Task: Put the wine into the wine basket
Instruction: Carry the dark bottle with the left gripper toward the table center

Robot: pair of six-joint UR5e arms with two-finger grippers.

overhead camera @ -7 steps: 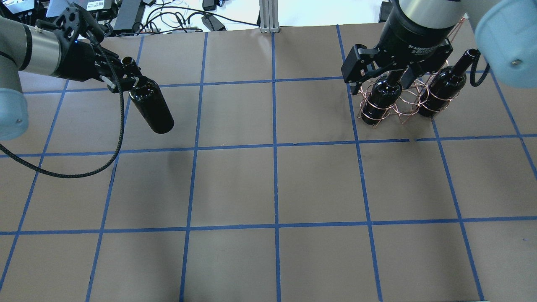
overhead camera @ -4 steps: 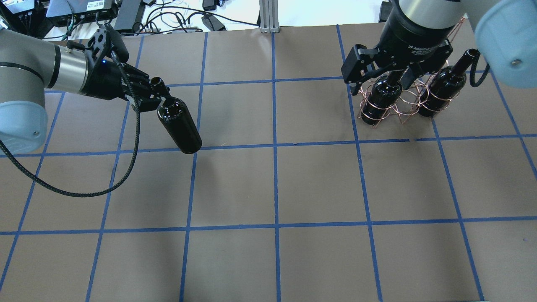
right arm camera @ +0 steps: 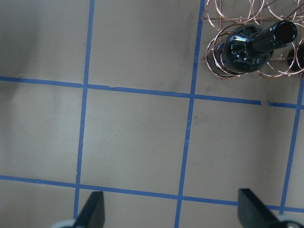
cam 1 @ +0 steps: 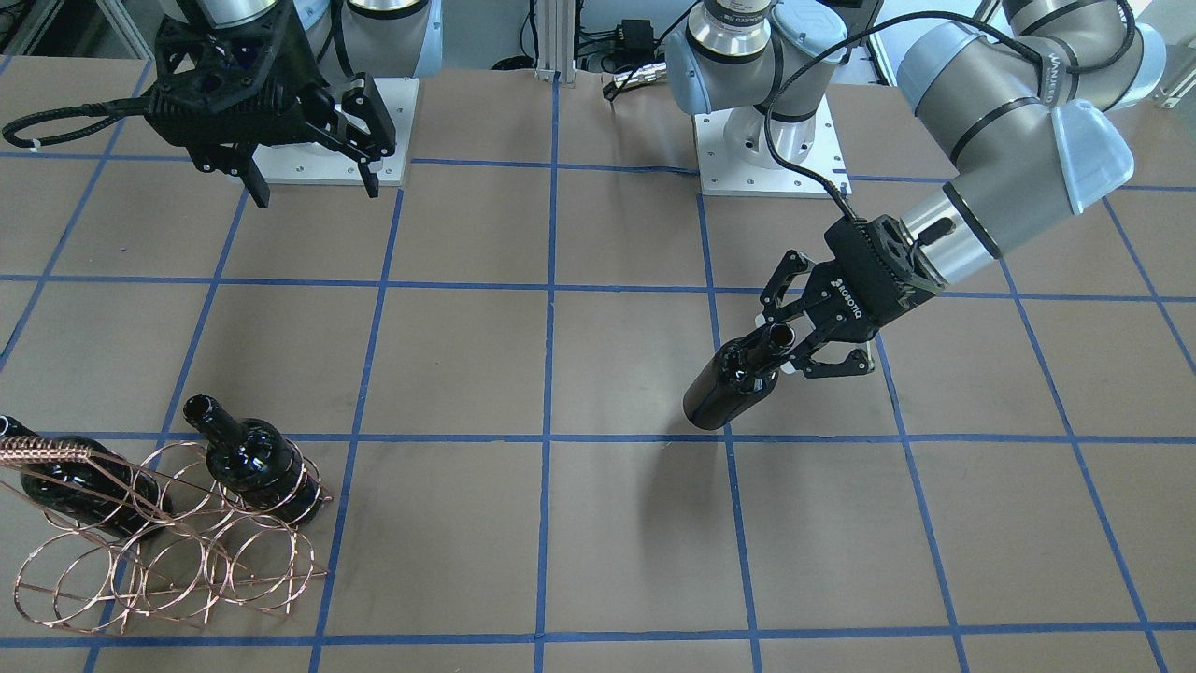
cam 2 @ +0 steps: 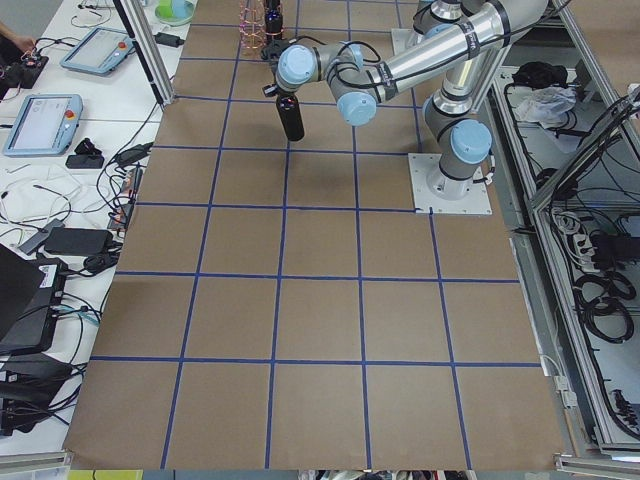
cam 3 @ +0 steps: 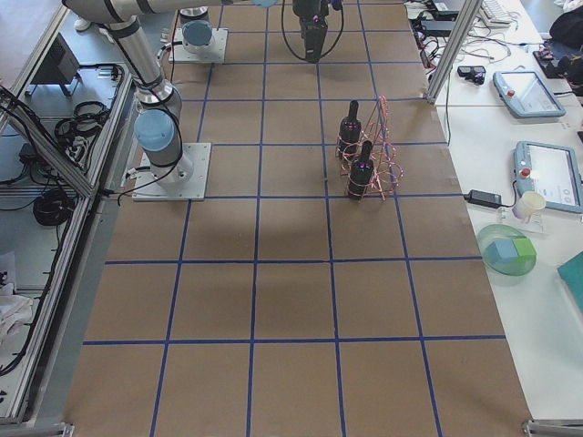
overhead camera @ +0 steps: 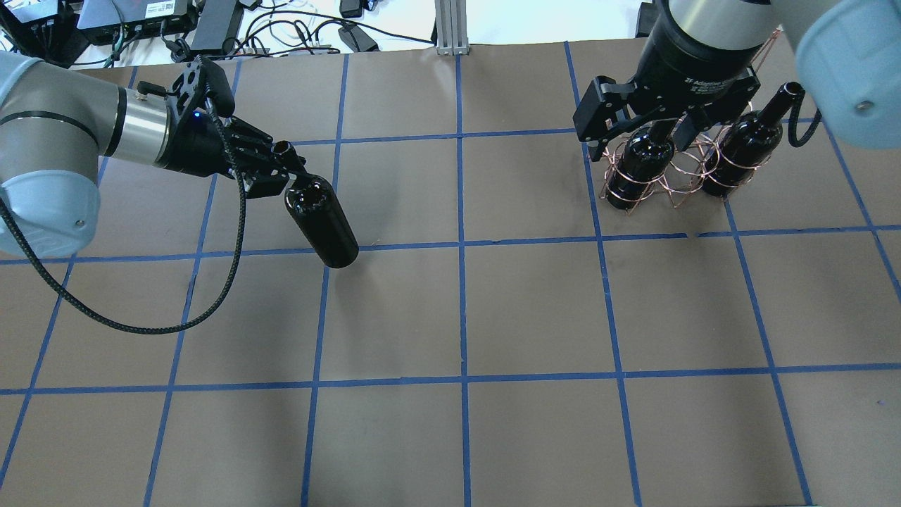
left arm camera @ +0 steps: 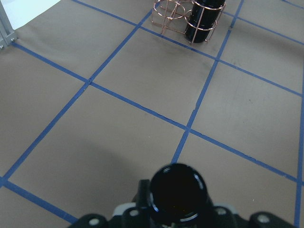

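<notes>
My left gripper (overhead camera: 283, 167) is shut on the neck of a glossy near-black wine bottle (overhead camera: 325, 224) and holds it tilted above the table, left of centre. It also shows in the front view, where the gripper (cam 1: 796, 348) grips the bottle (cam 1: 727, 391). The bottle's mouth (left arm camera: 176, 194) fills the bottom of the left wrist view. The copper wire wine basket (overhead camera: 681, 177) stands at the far right with two identical bottles (overhead camera: 644, 163) (overhead camera: 745, 149) upright in its rings. My right gripper (cam 1: 318, 192) is open and empty, high above the table near the basket.
The table is brown paper with a blue tape grid (overhead camera: 461, 243). Cables and power bricks (overhead camera: 211, 28) lie beyond the far edge. The basket has several empty rings (cam 1: 168, 561) beside the two bottles. The right wrist view shows one basket bottle (right arm camera: 251, 45).
My left arm has carried the bottle to the right and slightly toward the near side, less than one grid square. The right arm and the basket have not moved.
</notes>
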